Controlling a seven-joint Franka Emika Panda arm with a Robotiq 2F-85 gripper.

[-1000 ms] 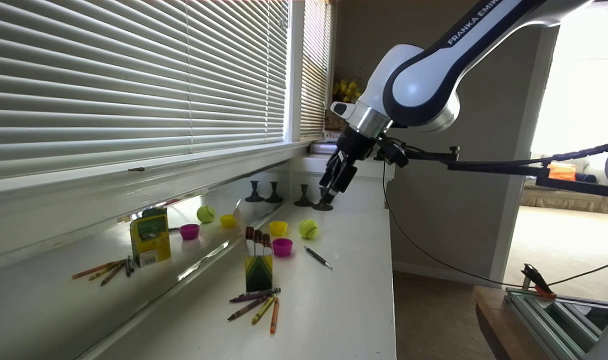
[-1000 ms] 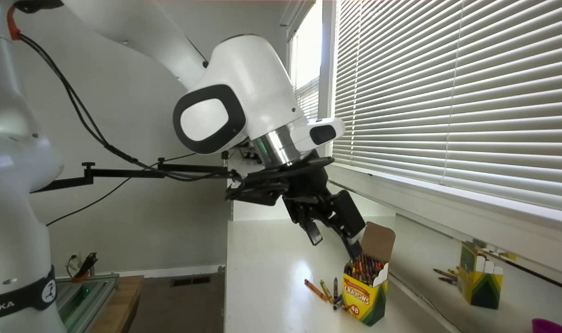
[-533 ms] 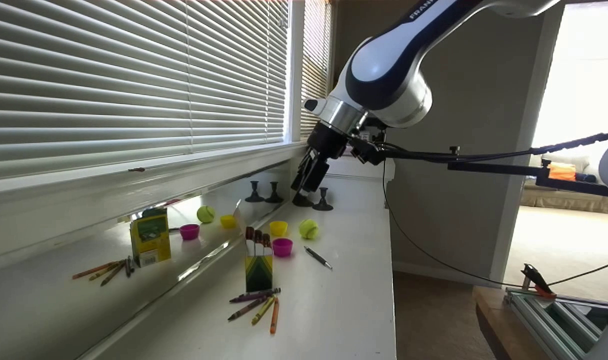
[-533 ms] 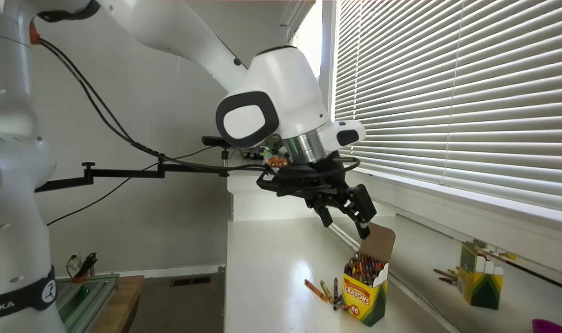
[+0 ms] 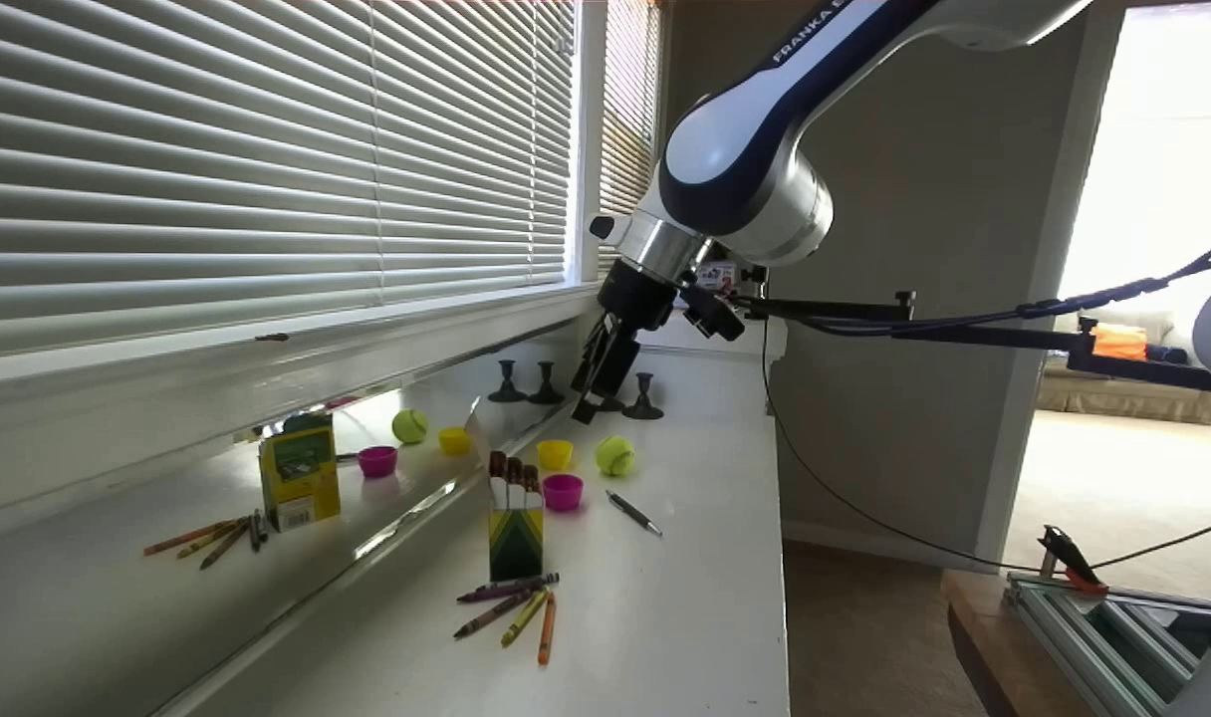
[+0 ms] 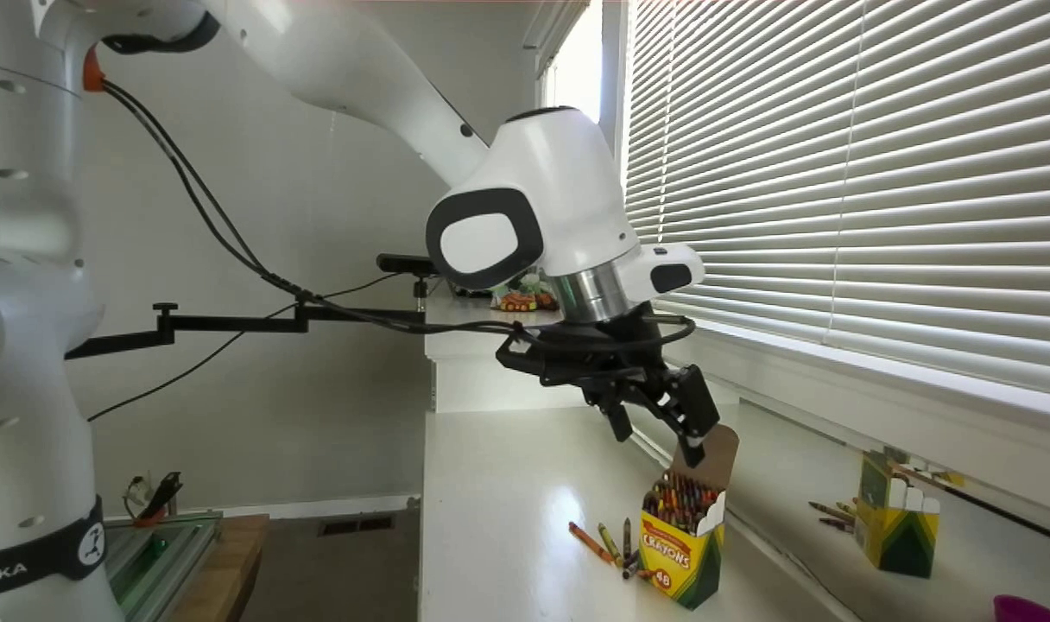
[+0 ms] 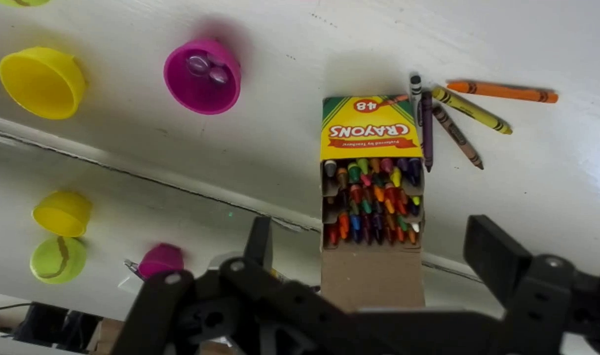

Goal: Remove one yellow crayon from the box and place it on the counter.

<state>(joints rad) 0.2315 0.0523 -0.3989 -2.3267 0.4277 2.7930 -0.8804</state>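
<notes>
The box stands upright on the white counter with its lid folded open, packed with crayons tip up. It also shows in both exterior views. A yellow crayon shows its tip in the box's row nearest the printed front. Another yellow crayon lies on the counter beside the box. My gripper is open and empty, fingers apart on either side of the box's lid in the wrist view. In an exterior view the gripper is above the box, near its raised lid.
Orange, brown, purple and grey crayons lie beside the box. A pink cup, a yellow cup, a tennis ball and a pen are on the counter. A reflective wall panel runs behind the box under the blinds.
My arm has swung toward the window side. The gripper came down a little over the box. The gripper stays open; the box and crayons have not moved.
</notes>
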